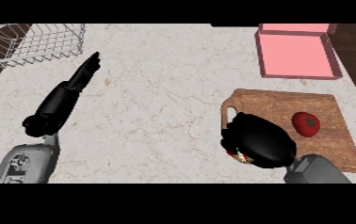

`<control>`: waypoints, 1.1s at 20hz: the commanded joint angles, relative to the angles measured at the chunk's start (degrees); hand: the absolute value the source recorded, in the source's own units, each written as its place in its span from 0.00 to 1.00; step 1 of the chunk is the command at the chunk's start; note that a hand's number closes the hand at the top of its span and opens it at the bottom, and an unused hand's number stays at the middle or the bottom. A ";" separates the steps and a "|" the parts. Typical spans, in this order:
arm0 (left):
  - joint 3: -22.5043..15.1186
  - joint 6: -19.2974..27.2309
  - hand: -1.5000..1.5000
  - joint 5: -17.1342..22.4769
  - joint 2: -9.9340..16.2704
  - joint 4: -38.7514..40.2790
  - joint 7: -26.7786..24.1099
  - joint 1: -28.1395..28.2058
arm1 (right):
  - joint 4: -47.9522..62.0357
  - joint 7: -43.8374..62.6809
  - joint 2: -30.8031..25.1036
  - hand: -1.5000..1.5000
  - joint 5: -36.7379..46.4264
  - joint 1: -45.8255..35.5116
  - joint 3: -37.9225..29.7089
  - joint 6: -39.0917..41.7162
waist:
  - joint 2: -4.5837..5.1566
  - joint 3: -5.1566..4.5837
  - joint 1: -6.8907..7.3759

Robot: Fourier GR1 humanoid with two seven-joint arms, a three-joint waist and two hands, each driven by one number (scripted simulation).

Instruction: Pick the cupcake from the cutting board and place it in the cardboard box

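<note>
Counter (160, 115): pale marbled top, fills most of the head view.

Cutting board (292, 105): brown wood, handle slot at its left end, lying at about four o'clock from the view's middle.

Tomato (306, 124): red, resting on the cutting board toward its right side, at three o'clock from the right hand and just apart from it.

Right hand (261, 140): black, over the cutting board's lower left part, fingers curled down and closed round the cupcake.

Cupcake (241, 156): almost wholly hidden under the right hand; only a small red and pale patch shows at the hand's seven o'clock edge, at the board's front left corner. Whether it is lifted off the board cannot be told.

Box (295, 56): pink, shallow, open, flap at its far edge, at about one o'clock, just apart from the cutting board's far edge.

Left hand (73, 89): black, at nine o'clock, fingers straight and pointing toward one o'clock, holding nothing, resting.

Wire basket (42, 44): grey wire, at eleven o'clock, in the counter's far left corner.
</note>
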 commanded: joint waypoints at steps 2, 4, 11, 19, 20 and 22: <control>1.40 0.19 0.50 0.55 0.34 0.37 0.66 -0.66 | -10.70 -16.23 -9.06 1.00 -8.00 2.82 -5.53 -5.65 | -0.21 -0.12 -1.52; 0.88 1.05 0.50 -0.39 -0.15 -1.40 -0.02 2.21 | -15.17 -19.52 -12.99 1.00 -13.88 7.66 -10.23 -5.34 | -0.31 -0.14 -1.46; 0.34 0.48 0.50 -0.21 -0.64 -2.08 2.36 0.74 | -13.13 -11.08 -10.96 1.00 -35.72 8.39 -28.26 2.79 | -0.08 -0.17 -1.34; 0.59 0.01 0.50 -1.57 -0.51 2.38 -1.58 -1.49 | 3.83 -0.42 -9.62 1.00 -42.38 -7.82 -37.64 7.58 | 0.34 -0.21 0.39; -0.48 -0.68 0.50 -0.73 -1.42 0.19 1.47 -1.43 | 7.14 2.26 -8.93 1.00 -40.99 -12.89 -36.05 7.97 | 0.33 -0.20 1.01; -1.32 0.63 0.50 -2.54 -1.94 -1.94 -0.15 1.84 | 12.90 2.40 -11.88 1.00 -41.09 -17.18 -38.23 10.45 | 0.28 -0.20 1.12</control>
